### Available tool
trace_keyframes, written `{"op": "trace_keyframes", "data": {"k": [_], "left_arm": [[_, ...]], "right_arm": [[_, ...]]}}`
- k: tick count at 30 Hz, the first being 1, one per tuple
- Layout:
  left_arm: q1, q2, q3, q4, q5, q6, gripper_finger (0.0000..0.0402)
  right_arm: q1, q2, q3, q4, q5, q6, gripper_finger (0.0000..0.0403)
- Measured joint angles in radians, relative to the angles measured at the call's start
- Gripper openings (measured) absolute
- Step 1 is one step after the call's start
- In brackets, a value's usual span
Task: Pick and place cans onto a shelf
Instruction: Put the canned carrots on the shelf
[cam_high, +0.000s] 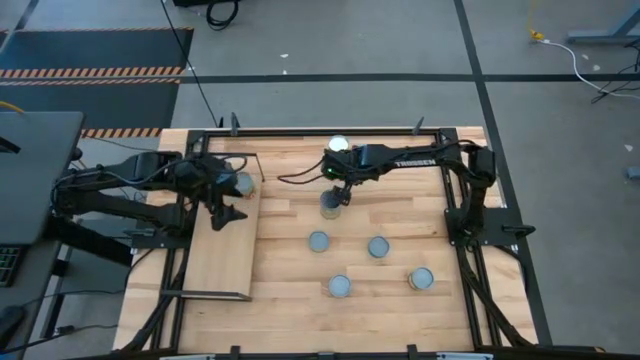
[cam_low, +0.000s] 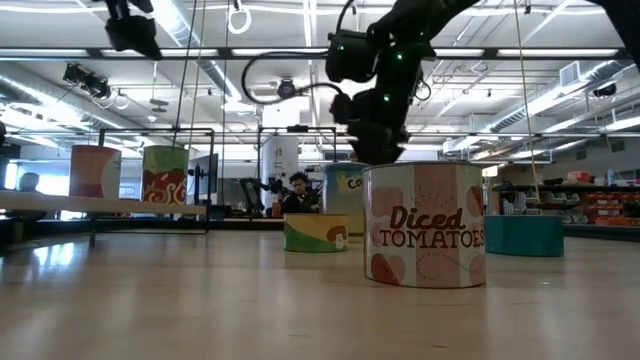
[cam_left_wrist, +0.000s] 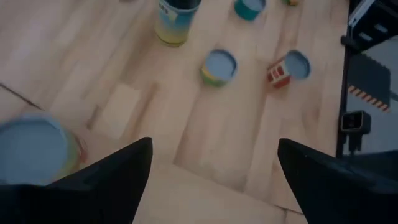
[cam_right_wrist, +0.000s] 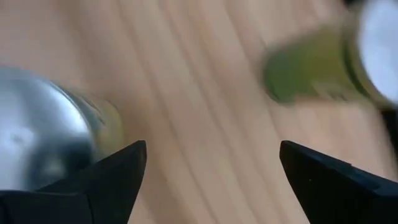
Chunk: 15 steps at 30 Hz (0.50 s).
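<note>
The left pincer (cam_high: 228, 203) hangs over the far part of the shelf (cam_high: 222, 262), the pale board that lies along the left side of the counter (cam_high: 400, 300). Its fingers (cam_left_wrist: 112, 180) stand wide apart with nothing between them. One can (cam_high: 243, 183) sits on the shelf's far end, just beside this pincer; in the left wrist view the same can (cam_left_wrist: 34, 149) shows blurred at the edge of the frame, next to one finger.

The right pincer (cam_high: 338, 190) reaches in from the right side to the counter's far middle, just above another can (cam_high: 331, 203). Its fingers (cam_right_wrist: 106, 180) are also spread, gripping nothing, and in the right wrist view a silvery can top (cam_right_wrist: 37, 134) lies close beside one of them; whether they touch cannot be told.

Four more cans stand loose on the counter nearer the front: one near the middle (cam_high: 318, 241), one to its right (cam_high: 378, 247), one toward the front (cam_high: 340, 287) and one at front right (cam_high: 421, 279). A pale-topped can (cam_high: 338, 145) stands at the far edge, beside the right arm.

In the low view a can labelled Diced Tomatoes (cam_low: 427, 225) stands closest, with a short green-and-yellow can (cam_low: 316, 232) behind it and two cans (cam_low: 165, 175) raised on the shelf at left.
</note>
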Motion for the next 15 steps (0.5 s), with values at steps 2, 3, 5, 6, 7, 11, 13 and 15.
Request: {"op": "trace_keyframes", "data": {"k": [2,3,5,6,7,11,13,15], "left_arm": [[-0.022,-0.004,0.000,-0.020,-0.008,-0.058,0.0355],[-0.034,-0.005,0.000,-0.014,-0.016,-0.084,0.0355],[-0.054,-0.004,0.000,0.004,-0.035,-0.114,0.0355],[-0.064,-0.003,0.000,0.018,-0.043,-0.124,0.0355],[-0.073,0.000,0.000,0.041,-0.051,-0.126,0.0355],[-0.115,0.012,-0.001,0.137,-0.089,-0.170,0.0355],[-0.150,0.011,0.000,0.189,-0.094,-0.184,0.0355],[-0.196,0.011,0.000,0.217,-0.095,-0.201,0.0355]], "right_arm": [[0.001,-0.007,0.000,0.049,-0.085,0.006,0.0376],[0.002,-0.012,0.000,0.083,-0.137,0.016,0.0376],[0.002,-0.016,0.000,0.135,-0.236,0.028,0.0375],[0.002,-0.016,0.000,0.163,-0.280,0.028,0.0375],[0.002,-0.016,0.000,0.186,-0.324,0.027,0.0375],[0.017,-0.035,0.000,0.202,-0.317,0.022,0.0375],[0.038,-0.068,0.000,0.163,-0.203,0.001,0.0375],[0.064,-0.091,0.002,0.096,-0.107,-0.021,0.0375]]}}
